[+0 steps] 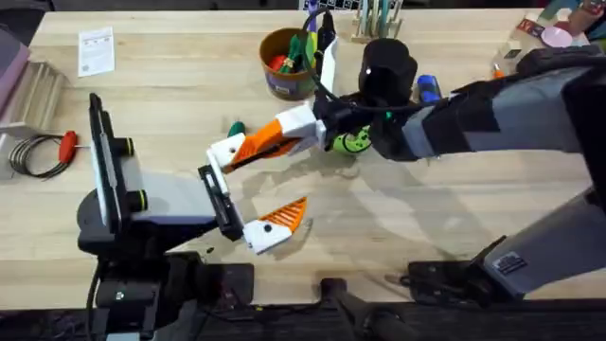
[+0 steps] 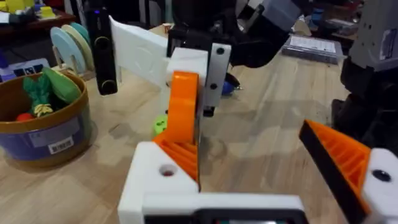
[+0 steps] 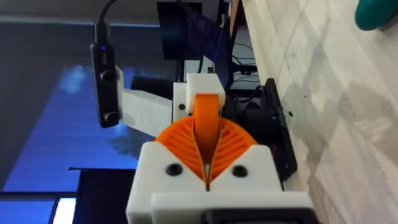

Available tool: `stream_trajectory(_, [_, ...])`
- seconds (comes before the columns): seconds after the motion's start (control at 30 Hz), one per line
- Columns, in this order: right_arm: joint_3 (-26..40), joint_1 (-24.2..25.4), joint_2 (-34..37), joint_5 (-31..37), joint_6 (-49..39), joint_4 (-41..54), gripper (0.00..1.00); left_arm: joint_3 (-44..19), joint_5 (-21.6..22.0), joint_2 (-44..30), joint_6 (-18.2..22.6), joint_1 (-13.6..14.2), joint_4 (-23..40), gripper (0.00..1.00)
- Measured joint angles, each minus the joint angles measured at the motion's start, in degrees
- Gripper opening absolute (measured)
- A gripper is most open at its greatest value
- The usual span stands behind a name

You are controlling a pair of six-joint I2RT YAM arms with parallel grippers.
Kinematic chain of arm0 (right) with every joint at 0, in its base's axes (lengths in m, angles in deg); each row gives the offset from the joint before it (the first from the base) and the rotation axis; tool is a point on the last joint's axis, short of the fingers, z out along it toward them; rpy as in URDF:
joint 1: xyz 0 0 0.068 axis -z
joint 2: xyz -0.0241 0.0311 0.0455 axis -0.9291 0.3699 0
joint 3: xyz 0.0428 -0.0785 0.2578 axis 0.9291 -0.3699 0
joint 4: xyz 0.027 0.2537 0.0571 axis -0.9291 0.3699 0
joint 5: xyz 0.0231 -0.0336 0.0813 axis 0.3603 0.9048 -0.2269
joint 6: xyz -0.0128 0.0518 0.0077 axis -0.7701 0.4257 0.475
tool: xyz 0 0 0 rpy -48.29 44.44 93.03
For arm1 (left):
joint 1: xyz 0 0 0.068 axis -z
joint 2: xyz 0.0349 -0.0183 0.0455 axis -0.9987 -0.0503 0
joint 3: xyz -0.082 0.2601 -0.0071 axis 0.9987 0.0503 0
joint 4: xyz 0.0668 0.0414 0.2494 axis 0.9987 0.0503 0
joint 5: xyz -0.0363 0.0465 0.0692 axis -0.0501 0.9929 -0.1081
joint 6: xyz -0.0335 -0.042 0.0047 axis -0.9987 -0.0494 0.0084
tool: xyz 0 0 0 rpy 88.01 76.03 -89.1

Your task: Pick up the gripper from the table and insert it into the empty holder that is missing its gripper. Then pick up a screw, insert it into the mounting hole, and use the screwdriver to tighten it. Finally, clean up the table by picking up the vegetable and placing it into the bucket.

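Note:
My left gripper is open wide; one finger carries an orange pad. Its other finger is the bare white holder. My right gripper reaches across from the right, shut on the small orange gripper, whose lower end rests against the holder. The dark green vegetable lies on the table just behind them. The brown bucket stands at the back. The blue screwdriver is partly hidden behind the right arm.
A lime-green disc lies under the right arm's wrist. Toy items fill the bucket. At the far left lie a red-handled tool with a cable, and a paper card. A dish rack stands at the back edge.

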Motion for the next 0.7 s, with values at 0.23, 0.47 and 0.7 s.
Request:
stream_trajectory(0.23, [0.1,0.2,0.0,-0.2,0.0,0.1,0.007,0.0,0.0,0.0,0.4,0.0,0.0,0.985])
stream_trajectory(0.47, [0.1,0.2,0.0,-0.2,0.0,0.1,0.007,0.0,0.0,0.0,0.4,0.0,0.0,0.985])
stream_trajectory(0.7, [0.1,0.2,0.0,-0.2,-0.1,0.1,0.007,0.0,0.0,0.0,0.4,0.0,0.0,0.985])
